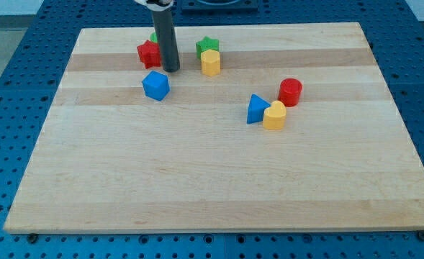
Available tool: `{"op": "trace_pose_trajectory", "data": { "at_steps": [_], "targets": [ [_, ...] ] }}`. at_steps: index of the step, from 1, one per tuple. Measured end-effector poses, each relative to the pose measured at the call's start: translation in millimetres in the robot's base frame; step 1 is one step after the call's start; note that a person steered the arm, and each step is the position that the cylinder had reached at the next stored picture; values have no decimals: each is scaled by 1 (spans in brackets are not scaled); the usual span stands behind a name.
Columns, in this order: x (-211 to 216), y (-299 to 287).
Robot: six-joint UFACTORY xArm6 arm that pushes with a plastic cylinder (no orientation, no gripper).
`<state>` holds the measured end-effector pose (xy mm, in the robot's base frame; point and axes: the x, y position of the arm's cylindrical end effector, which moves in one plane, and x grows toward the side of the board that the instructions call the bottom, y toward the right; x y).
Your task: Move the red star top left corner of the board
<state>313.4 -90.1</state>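
The red star (148, 54) is seen near the board's (219, 180) top edge, the tip (171, 70) set just beside its right – no jaws exist to open or close – so a steady leftward push through its centre is advised.

Near the desk's (212, 201) top edge we see a green star (206, 45) touching a yellow block (210, 63), with a blue block (155, 85) to their left. Toward the right edge, a blue triangle (255, 109), another yellow block (274, 115) and a red cylinder (290, 91) cluster together.
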Motion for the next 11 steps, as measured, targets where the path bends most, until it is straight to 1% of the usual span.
{"op": "trace_pose_trajectory", "data": {
  "at_steps": [1,2,5,6,9,11],
  "targets": [
    [-16,1],
    [-25,-10],
    [-21,-82],
    [-10,-92],
    [-11,-116],
    [-37,-125]
  ]
}}
